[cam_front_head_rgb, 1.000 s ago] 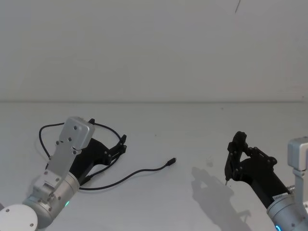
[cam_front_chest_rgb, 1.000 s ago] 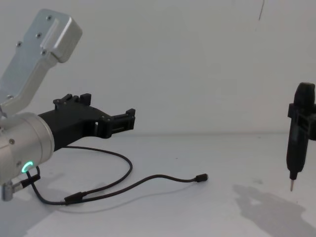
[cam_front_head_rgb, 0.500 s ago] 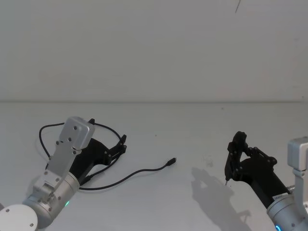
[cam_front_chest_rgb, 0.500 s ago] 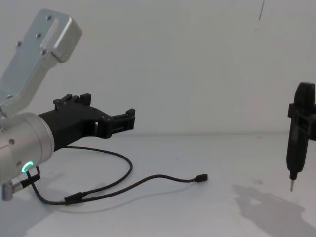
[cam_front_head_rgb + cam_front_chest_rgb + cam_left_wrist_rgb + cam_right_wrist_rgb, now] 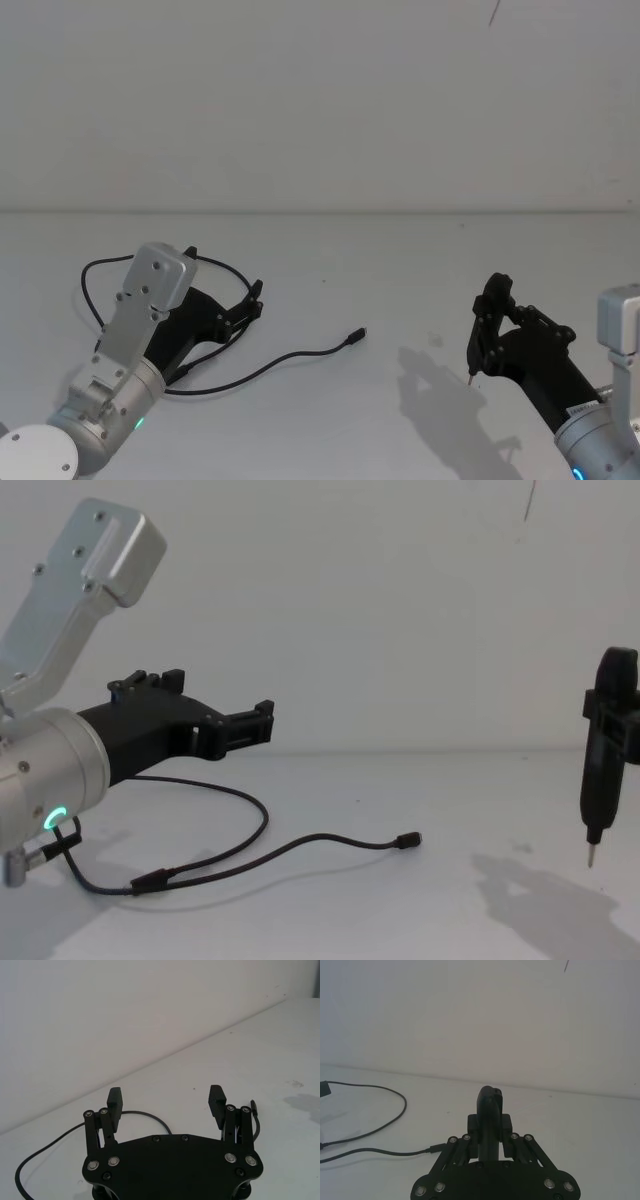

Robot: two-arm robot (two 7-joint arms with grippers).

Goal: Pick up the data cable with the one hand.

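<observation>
The data cable [image 5: 300, 354] is a thin black line on the white table, looped at the left, with its plug [image 5: 358, 334] pointing right. My left gripper [image 5: 253, 302], the one hand with the green ring, hovers above the loop, open with nothing between its fingers. The left wrist view has the cable [image 5: 145, 1113] curving on the table beyond the open gripper [image 5: 166, 1102]. From the chest view the cable [image 5: 330, 838] lies below the left gripper [image 5: 262, 722], with a thicker joint [image 5: 150, 883] near the arm. My right gripper [image 5: 487, 318] stays at the right, shut on a pen-like tool [image 5: 603, 770].
The white table [image 5: 400, 260] meets a plain white wall behind. The pen tool's metal tip [image 5: 589, 857] hangs above the table at the far right, casting a shadow [image 5: 540, 895]. The right wrist view shows the cable's plug end [image 5: 434, 1148] just left of the gripper's fingers.
</observation>
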